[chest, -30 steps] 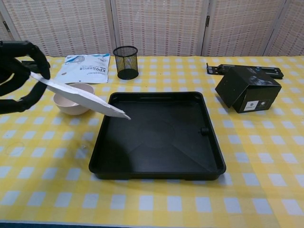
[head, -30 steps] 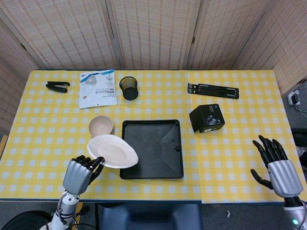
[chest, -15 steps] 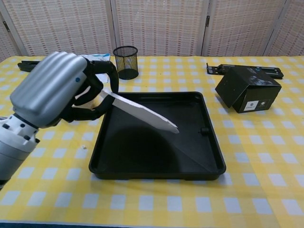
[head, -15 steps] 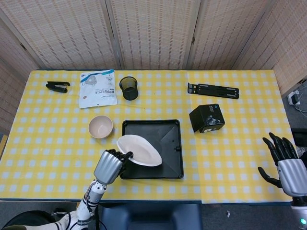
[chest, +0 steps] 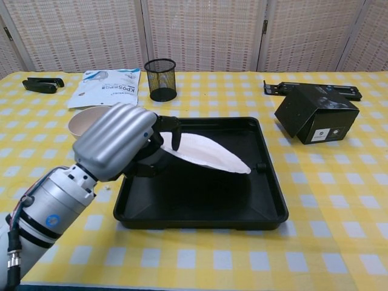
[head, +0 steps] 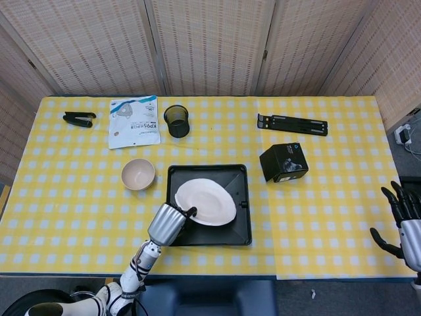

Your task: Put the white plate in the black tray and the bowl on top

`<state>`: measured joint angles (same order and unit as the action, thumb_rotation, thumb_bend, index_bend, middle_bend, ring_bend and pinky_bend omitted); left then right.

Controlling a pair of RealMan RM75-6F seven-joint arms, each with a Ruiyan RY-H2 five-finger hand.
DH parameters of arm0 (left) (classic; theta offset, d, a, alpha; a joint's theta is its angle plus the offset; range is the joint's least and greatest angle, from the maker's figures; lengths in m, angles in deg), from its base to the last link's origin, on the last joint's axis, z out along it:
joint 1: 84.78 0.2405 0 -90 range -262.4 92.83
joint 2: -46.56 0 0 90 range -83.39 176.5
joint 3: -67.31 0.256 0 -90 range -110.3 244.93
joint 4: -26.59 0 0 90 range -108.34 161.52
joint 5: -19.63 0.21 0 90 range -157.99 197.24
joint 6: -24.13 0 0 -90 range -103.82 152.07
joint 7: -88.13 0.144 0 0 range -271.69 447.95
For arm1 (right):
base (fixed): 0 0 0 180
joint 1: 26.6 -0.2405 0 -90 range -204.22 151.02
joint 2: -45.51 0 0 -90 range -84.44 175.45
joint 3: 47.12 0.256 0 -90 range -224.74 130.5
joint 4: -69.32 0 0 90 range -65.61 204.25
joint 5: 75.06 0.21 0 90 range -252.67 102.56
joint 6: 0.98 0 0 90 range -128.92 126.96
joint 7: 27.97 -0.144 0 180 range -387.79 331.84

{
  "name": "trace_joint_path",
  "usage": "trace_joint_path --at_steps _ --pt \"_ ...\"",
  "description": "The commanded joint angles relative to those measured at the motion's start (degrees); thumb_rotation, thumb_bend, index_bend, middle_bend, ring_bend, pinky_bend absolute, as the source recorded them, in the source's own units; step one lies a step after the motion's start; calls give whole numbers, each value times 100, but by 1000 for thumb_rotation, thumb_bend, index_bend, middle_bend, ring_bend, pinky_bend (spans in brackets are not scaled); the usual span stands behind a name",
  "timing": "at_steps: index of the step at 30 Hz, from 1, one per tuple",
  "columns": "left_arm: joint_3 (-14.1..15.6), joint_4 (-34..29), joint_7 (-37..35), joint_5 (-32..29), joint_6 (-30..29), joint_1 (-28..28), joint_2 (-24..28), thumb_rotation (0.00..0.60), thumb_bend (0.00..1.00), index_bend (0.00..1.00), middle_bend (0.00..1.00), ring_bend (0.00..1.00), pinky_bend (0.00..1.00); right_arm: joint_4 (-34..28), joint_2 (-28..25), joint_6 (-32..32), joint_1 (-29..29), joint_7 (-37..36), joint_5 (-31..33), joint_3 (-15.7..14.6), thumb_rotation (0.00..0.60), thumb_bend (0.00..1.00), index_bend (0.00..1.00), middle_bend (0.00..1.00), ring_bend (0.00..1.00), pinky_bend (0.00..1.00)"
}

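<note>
Yellow-and-white checked cloth covers the table [head: 316, 217], which stands before woven cane screens. Nearest the robot, the silver left hand [chest: 121, 142] pinches the near-left rim of the round white plate [head: 205, 203] between thumb and fingers. It holds the plate tilted above the square black plastic tray [chest: 200, 203]; the chest view shows the plate's far edge low over the tray floor, and whether it touches cannot be told. At the far right edge of the head view, the right hand [head: 406, 222] is empty, fingers spread.

Just left of the tray, on the cloth, sits the small beige bowl [head: 138, 174], untouched. Right of the tray stands a black cardboard box [head: 283, 162]. Farther back lie a black mesh pen cup [head: 176, 120], a white packet of face masks [head: 133, 121], a black stapler [head: 79, 118] and a flat black bracket [head: 292, 124].

By my judgement the task is under halfway: the plate needs lowering and releasing, then the bowl must go on top.
</note>
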<state>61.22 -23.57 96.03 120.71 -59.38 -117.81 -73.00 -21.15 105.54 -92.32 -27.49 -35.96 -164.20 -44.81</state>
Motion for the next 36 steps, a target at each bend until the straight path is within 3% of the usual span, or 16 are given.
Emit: trace_joint_path --at_steps 1,4,7,10,15,30,36 --pt "46 53 -37 -30 44 -29 -50 600 544 618 1000 1000 1000 9 0 1 10 -2 17 7 600 338 0 0 0 0" --pt "188 190 -53 -50 180 -41 -133 600 544 599 1000 1000 1000 22 -3 -15 34 -9 28 12 600 338 0 0 0 0" --pt "270 381 -66 -142 308 -4 -176 600 516 511 1000 1000 1000 39 -22 -34 59 -81 75 41 600 337 0 0 0 0" --pt "263 342 -39 -220 315 10 -150 600 334 373 1000 1000 1000 52 -26 -26 57 -104 70 53 600 337 0 0 0 0" --pt "256 -22 124 -355 400 43 26 600 220 266 1000 1000 1000 60 -20 23 46 -86 47 43 600 338 0 0 0 0" --pt "147 -2200 1377 -940 872 252 1467 600 155 214 1000 1000 1000 35 52 51 49 98 -64 4 600 338 0 0 0 0" --pt "-76 -2343 1470 -1148 747 314 1665 600 196 269 1000 1000 1000 14 75 34 50 168 -155 -28 600 338 0 0 0 0"
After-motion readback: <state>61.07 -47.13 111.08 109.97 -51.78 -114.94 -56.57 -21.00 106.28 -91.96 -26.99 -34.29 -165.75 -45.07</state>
